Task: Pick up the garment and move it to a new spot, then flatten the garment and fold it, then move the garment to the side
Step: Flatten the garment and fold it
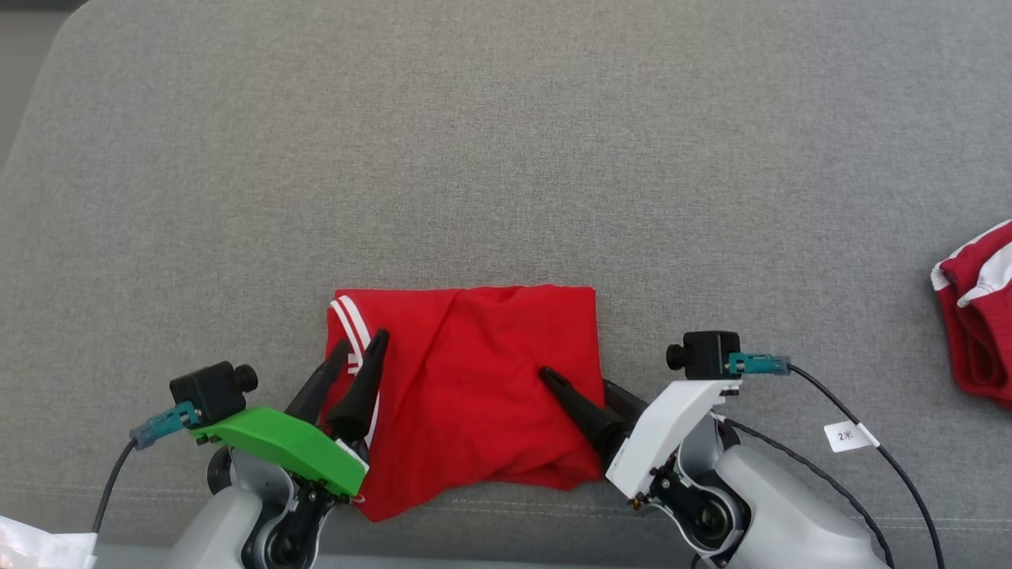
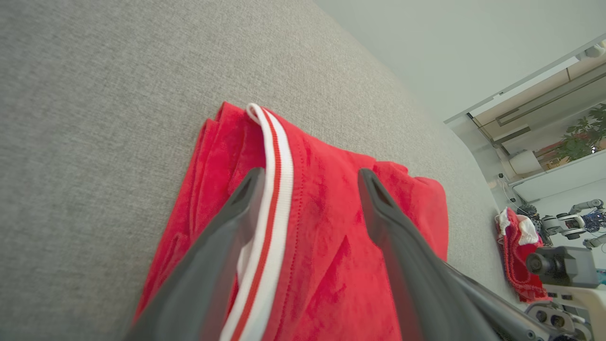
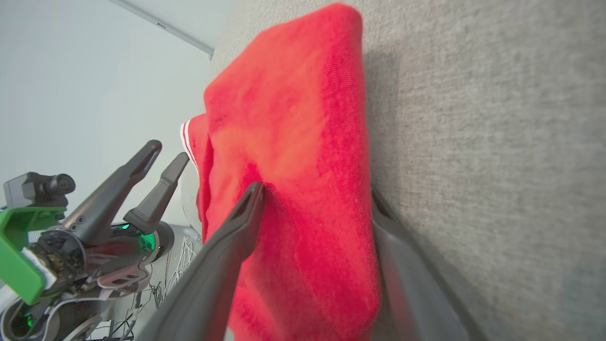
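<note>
The red garment (image 1: pixel 466 371) lies folded into a rough rectangle on the grey cushion (image 1: pixel 506 158), with a white-striped band (image 2: pixel 272 189) along its left edge. My left gripper (image 1: pixel 364 340) is open over that striped edge, one finger on each side of the band (image 2: pixel 311 173). On the other side, my right gripper (image 1: pixel 577 379) is open and straddles the garment's right edge (image 3: pixel 317 190): one finger lies on top of the cloth, the other sits at the fold's outer side. Neither gripper has cloth pinched. In the right wrist view the left gripper (image 3: pixel 168 150) shows beyond the garment (image 3: pixel 293 118).
A second red and white garment (image 1: pixel 976 316) lies crumpled at the cushion's far right edge (image 2: pixel 513 246). The cushion's front seam runs just behind my wrists. Something white (image 1: pixel 24 545) sits at the lower left corner. Wide bare cushion stretches beyond the garment.
</note>
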